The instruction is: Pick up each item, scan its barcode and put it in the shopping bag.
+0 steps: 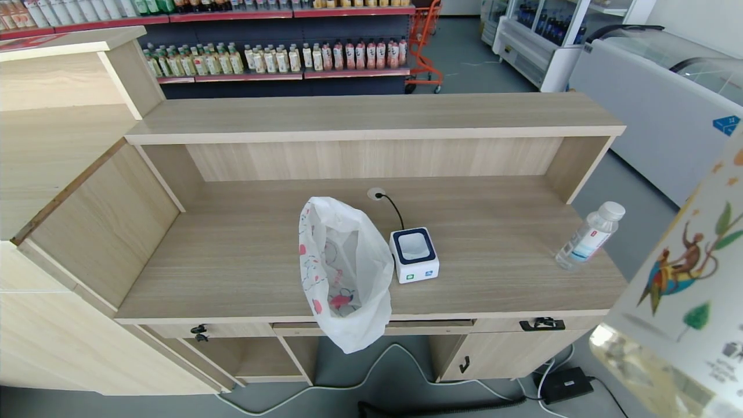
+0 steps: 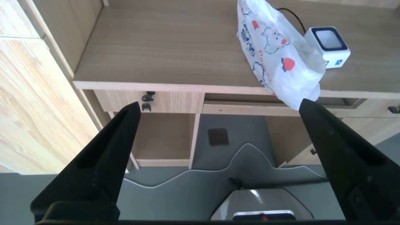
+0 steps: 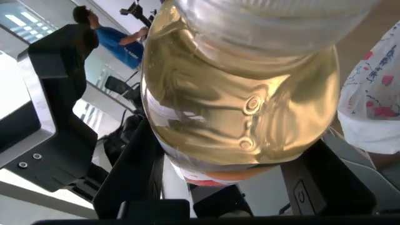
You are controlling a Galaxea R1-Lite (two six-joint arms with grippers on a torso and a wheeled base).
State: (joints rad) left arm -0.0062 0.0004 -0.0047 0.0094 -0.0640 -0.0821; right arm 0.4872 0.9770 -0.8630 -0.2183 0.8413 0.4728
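Observation:
A white shopping bag with red prints stands open on the wooden counter, its bottom hanging over the front edge. Just right of it sits a white and dark blue barcode scanner. A clear water bottle stands at the counter's right end. A large bottle of yellowish drink with a picture label is held up close at the right. My right gripper is shut on this bottle. My left gripper hangs open and empty, in front of and above the counter, with the bag and scanner beyond it.
The counter has a raised back shelf and side walls. Drawers with black handles sit under the front edge. Cables and a power brick lie on the floor. Store shelves and freezers stand behind.

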